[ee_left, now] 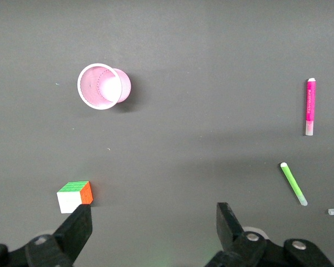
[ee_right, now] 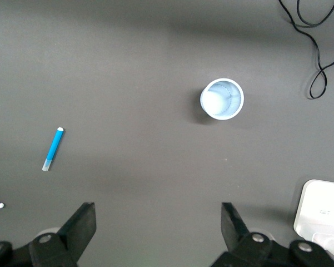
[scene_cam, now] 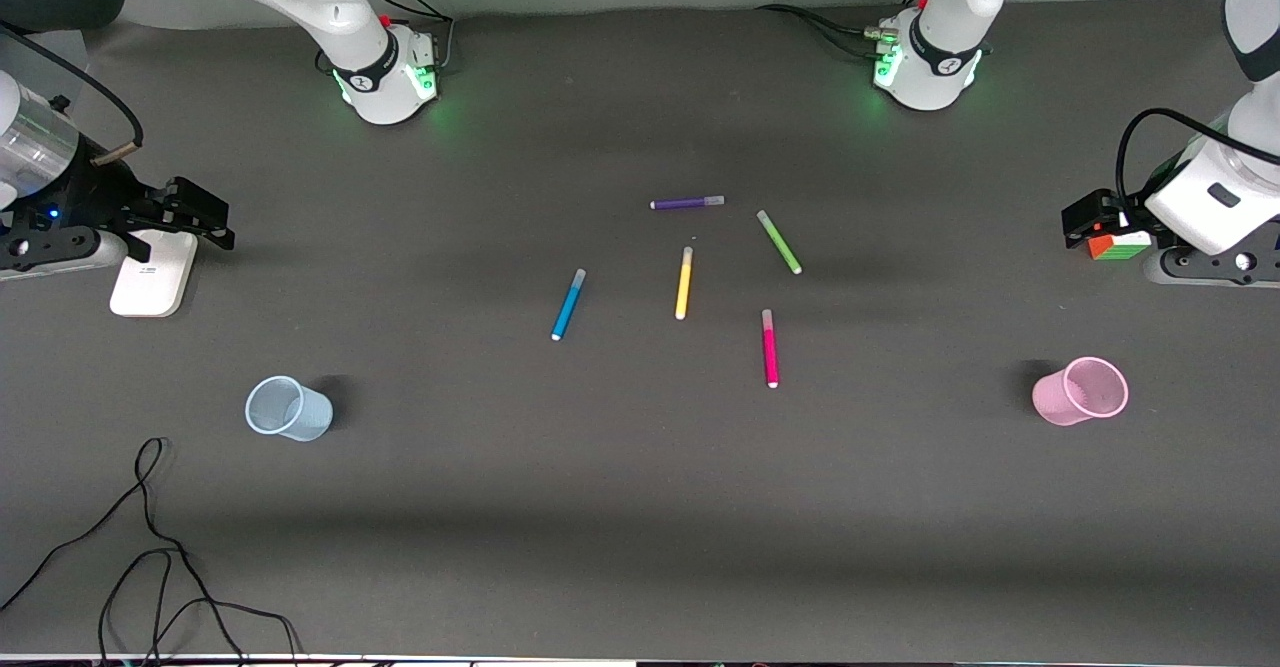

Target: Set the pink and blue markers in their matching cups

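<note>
Going across the front view from the right arm's end of the table: the right gripper (scene_cam: pixel 215 222) hangs over a white flat device (scene_cam: pixel 152 272) at that end, fingers spread wide and empty, as the right wrist view confirms (ee_right: pixel 158 225). The blue cup (scene_cam: pixel 289 409) stands upright, nearer the front camera than that gripper. The blue marker (scene_cam: pixel 568 304) lies flat toward the middle of the table, long axis slightly slanted, white tip toward the front camera and pale cap toward the robots' bases. Then come the yellow marker (scene_cam: pixel 684 283), the purple marker (scene_cam: pixel 687 203) lying crosswise closer to the bases, and the slanted green marker (scene_cam: pixel 779 242). The pink marker (scene_cam: pixel 769 348) lies nearest the front camera of the five, tip toward that camera. The pink cup (scene_cam: pixel 1081 391) stands at the left arm's end. The left gripper (scene_cam: pixel 1085 219) hangs open and empty over a colour cube (scene_cam: pixel 1119 245). Judgement: nothing is placed yet; the blue marker and blue cup fall to the right arm, the pink pair to the left, each marker well apart from its gripper toward the table's middle. The left wrist view alone shows the pink cup's empty inside (ee_left: pixel 103 87) and the open left gripper (ee_left: pixel 153 225); the right wrist view shows the blue cup empty (ee_right: pixel 222 99).
</note>
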Controlling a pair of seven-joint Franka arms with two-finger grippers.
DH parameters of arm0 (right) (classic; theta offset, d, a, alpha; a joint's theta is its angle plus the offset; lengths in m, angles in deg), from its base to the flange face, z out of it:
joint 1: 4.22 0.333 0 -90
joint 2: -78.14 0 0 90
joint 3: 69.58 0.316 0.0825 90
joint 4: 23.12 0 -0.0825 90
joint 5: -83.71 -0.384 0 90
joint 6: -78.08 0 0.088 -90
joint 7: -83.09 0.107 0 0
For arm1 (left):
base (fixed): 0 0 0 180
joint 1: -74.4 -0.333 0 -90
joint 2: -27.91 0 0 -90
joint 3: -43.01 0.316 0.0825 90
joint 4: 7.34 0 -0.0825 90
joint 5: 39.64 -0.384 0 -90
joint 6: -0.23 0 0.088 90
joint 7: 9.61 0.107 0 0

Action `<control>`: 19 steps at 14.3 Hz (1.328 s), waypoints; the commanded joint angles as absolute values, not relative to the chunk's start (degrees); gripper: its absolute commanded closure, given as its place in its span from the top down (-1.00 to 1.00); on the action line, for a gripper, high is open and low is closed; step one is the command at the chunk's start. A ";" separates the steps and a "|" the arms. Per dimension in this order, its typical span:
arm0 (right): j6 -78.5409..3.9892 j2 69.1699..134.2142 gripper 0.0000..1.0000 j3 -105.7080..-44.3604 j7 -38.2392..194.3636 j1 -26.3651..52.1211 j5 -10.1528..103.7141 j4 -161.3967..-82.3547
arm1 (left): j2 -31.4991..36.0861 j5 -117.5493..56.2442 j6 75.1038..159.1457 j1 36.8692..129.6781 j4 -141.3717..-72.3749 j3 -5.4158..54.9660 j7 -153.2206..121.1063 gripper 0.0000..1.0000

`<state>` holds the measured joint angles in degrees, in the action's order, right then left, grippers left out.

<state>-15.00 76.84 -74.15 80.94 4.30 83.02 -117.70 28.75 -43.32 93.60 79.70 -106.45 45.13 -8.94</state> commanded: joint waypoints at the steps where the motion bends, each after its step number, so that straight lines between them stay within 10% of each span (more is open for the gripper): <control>1: -13.94 78.49 1.00 -73.63 80.54 4.30 83.89 -116.72 | 28.35 -43.07 92.42 80.38 -105.60 45.65 -8.29 1.00; 10: -13.76 86.74 1.00 -73.01 93.89 13.18 79.95 -116.72 | 20.73 -33.32 102.59 88.08 -107.44 44.42 -20.21 1.00; 19: -13.76 108.96 1.00 -73.01 100.04 15.38 65.10 -107.41 | 4.37 -30.61 117.19 95.41 -107.53 43.19 -26.48 1.00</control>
